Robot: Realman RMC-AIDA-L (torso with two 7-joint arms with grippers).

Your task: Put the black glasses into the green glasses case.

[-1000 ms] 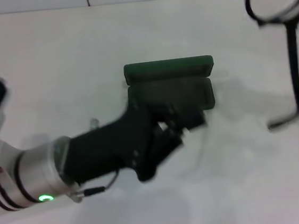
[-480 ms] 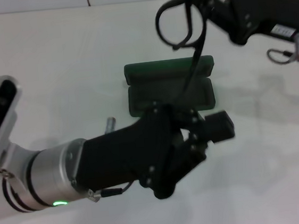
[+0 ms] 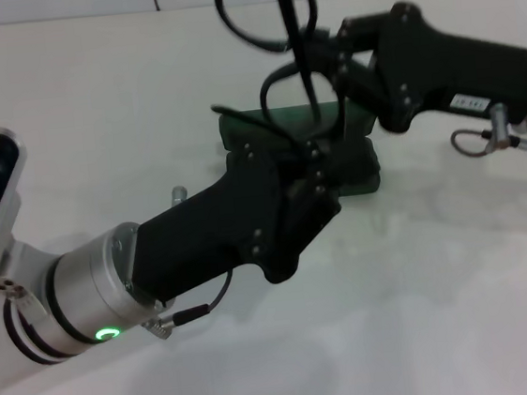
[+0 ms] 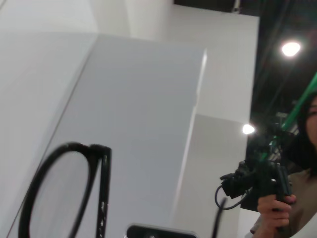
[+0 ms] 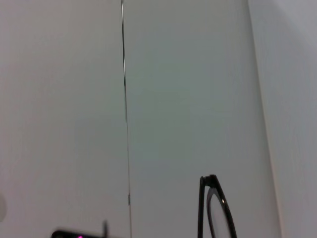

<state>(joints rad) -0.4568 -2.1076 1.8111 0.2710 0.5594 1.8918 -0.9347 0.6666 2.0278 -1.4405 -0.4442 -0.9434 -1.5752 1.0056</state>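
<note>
White tabletop (image 3: pixel 445 310), plain pale wall behind. Two arms over it. Left gripper (image 3: pixel 323 177) reaches in from the near left, its black body covering the case front; fingers hidden, cannot tell their state. Right gripper (image 3: pixel 319 55) comes from the far right, fingers clamped on the black glasses (image 3: pixel 268 13), one pair, held upright above the case. One green glasses case (image 3: pixel 358 150), lid open, lies mid-table under both grippers.
</note>
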